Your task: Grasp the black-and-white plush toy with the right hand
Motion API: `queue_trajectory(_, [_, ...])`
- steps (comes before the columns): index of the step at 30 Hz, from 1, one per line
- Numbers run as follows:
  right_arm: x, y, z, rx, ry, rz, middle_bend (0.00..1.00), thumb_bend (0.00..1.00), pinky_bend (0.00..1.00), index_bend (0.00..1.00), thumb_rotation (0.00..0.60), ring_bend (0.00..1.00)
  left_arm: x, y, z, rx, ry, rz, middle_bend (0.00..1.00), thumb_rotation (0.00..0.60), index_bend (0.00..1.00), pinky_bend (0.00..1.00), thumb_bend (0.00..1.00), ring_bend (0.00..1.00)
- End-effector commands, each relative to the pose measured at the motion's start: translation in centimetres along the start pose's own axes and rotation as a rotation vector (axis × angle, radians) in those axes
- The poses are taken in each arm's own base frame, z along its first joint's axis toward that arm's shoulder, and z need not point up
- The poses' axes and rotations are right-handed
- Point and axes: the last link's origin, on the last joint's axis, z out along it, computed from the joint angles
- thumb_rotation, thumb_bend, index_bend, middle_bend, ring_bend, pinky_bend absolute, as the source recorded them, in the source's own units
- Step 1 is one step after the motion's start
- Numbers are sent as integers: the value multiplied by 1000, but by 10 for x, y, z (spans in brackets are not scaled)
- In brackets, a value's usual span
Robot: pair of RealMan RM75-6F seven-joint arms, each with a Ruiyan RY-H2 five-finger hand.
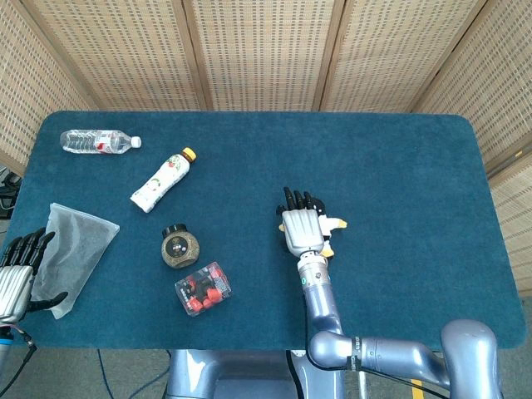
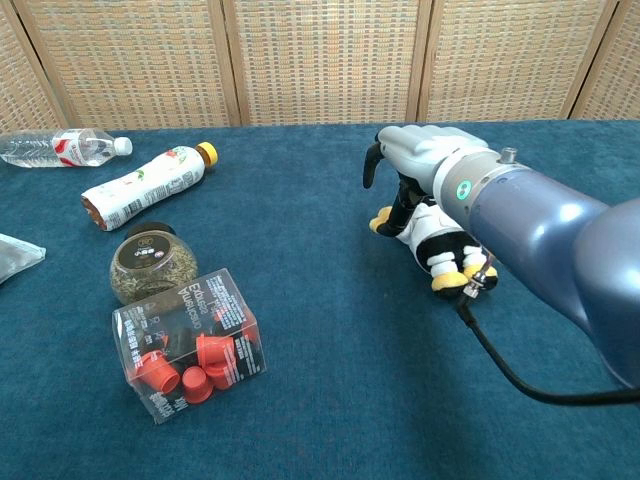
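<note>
A rectangular bench (image 1: 399, 158) covered in dark blue-green felt carries a clear plastic water bottle (image 1: 100, 141) lying on its side at the far left, a white drink bottle with a yellow cap (image 1: 163, 180) lying nearer the middle, and a crumpled clear plastic bag (image 1: 71, 252) at the left edge. A small round jar with a black lid (image 1: 179, 247) sits just beyond a clear plastic box of red caps (image 1: 203, 288). The black-and-white plush toy with yellow feet (image 2: 440, 240) lies right of centre, well apart from the other things.
</note>
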Motion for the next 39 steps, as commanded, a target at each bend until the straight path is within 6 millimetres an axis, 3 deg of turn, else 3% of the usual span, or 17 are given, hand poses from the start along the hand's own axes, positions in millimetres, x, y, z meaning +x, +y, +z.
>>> queue_trajectory(1, [0,0,3,-11,0,-20,4,409,57,354,600,0,0,0,0,2,-1,0,0,600,0,0,111,0])
queue_trajectory(18, [-14,2,18,-17,-23,-39,34,409,58,415,600,0,1,1,0,-4,4,-5,0,600,0,0,111,0])
queue_trajectory(29, [-20,16,29,-44,-30,-59,58,412,72,452,600,0,2,1,-1,-5,9,-6,0,600,0,0,111,0])
queue_trajectory(39, [-17,20,28,-40,-14,-56,136,463,91,543,600,0,2,3,-1,-13,7,-12,0,600,0,0,112,0])
